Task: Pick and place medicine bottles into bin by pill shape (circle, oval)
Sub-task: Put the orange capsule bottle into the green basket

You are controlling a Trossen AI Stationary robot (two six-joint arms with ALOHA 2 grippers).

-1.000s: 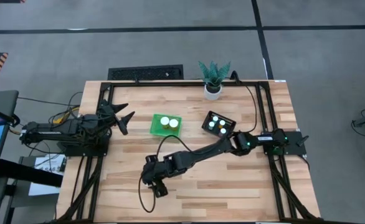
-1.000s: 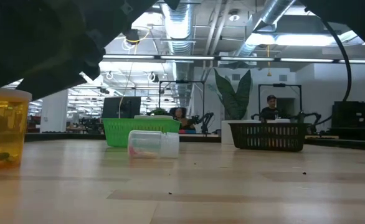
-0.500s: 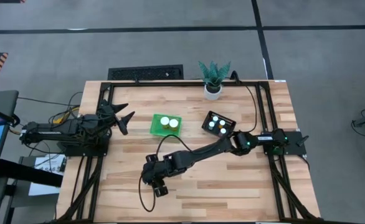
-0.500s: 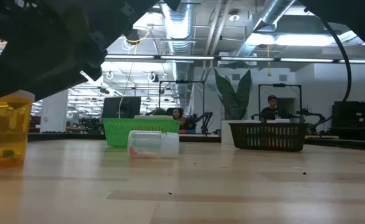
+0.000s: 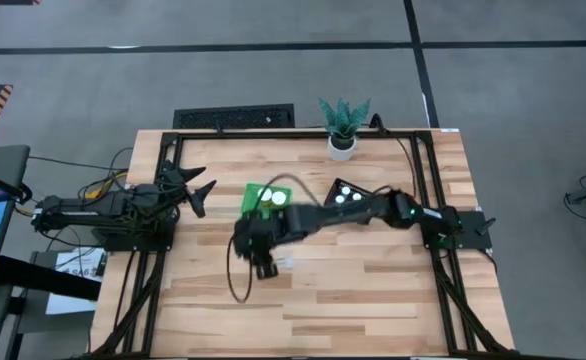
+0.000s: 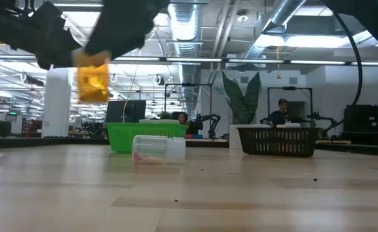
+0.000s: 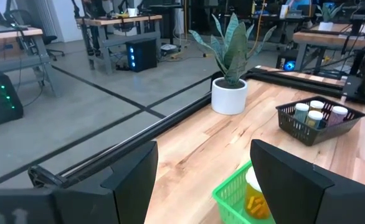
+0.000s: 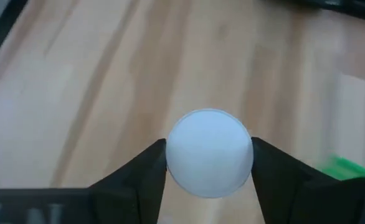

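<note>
Right pincer (image 8: 208, 163) clamped on white-capped amber bottle (image 6: 92, 78), raised above worktop (image 5: 373, 290), contents motion-blurred, no label legible, left pincer (image 5: 197, 186) spread wide, empty.

I'm running this in an open robotics lab: exposed ceiling ducts (image 6: 286, 13), workbenches (image 7: 117, 22) (other arm rigs (image 6: 209, 120) behind), people (image 6: 280, 111) seated.

Bright, even ceiling light; the moving right arm (image 5: 323, 220) smears with motion blur.
</note>
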